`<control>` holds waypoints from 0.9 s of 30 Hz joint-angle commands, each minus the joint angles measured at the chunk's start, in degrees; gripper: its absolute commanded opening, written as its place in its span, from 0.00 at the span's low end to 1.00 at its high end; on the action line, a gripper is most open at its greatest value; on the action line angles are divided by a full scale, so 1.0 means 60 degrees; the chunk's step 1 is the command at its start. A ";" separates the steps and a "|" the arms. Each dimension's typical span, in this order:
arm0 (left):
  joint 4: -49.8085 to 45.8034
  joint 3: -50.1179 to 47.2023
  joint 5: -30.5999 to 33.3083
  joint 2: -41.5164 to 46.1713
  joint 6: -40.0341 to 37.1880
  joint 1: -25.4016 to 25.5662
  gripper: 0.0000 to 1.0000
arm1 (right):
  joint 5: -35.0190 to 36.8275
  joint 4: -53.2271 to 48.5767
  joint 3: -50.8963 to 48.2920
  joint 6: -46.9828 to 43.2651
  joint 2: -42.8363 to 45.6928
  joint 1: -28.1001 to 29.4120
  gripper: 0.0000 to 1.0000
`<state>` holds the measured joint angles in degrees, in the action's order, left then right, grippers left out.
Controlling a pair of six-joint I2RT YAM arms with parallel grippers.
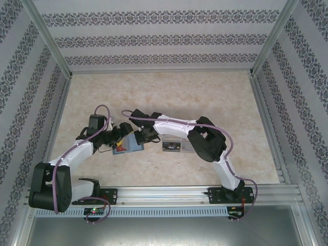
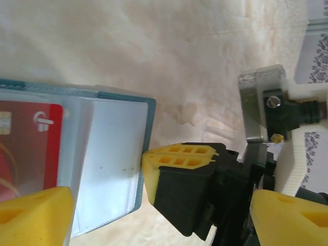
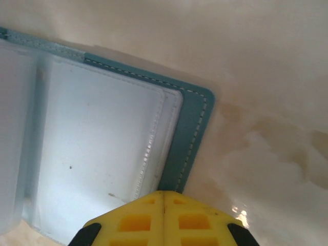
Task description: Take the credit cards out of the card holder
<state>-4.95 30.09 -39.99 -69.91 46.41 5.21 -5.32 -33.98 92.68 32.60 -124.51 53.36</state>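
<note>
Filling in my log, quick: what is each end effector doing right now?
Left end effector: open, gripping nothing.
Right end effector: closed, tips at the edge of the flat teal-blue card holder, apparently pinching it.

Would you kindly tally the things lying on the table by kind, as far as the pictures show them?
Card holder: 1
Red card: 1
Clear plastic box: 1
Black card: 1
Total: 4
</note>
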 commanded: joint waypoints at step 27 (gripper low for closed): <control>-0.1222 0.0633 0.2057 0.0735 -0.0243 0.0828 0.81 | 0.0365 0.0680 -0.0628 0.0473 0.1137 -0.0325 0.00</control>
<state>-4.45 31.66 -33.12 -68.36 48.18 10.46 -2.42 -30.83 87.59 34.65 -119.24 51.86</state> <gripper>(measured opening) 0.813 0.065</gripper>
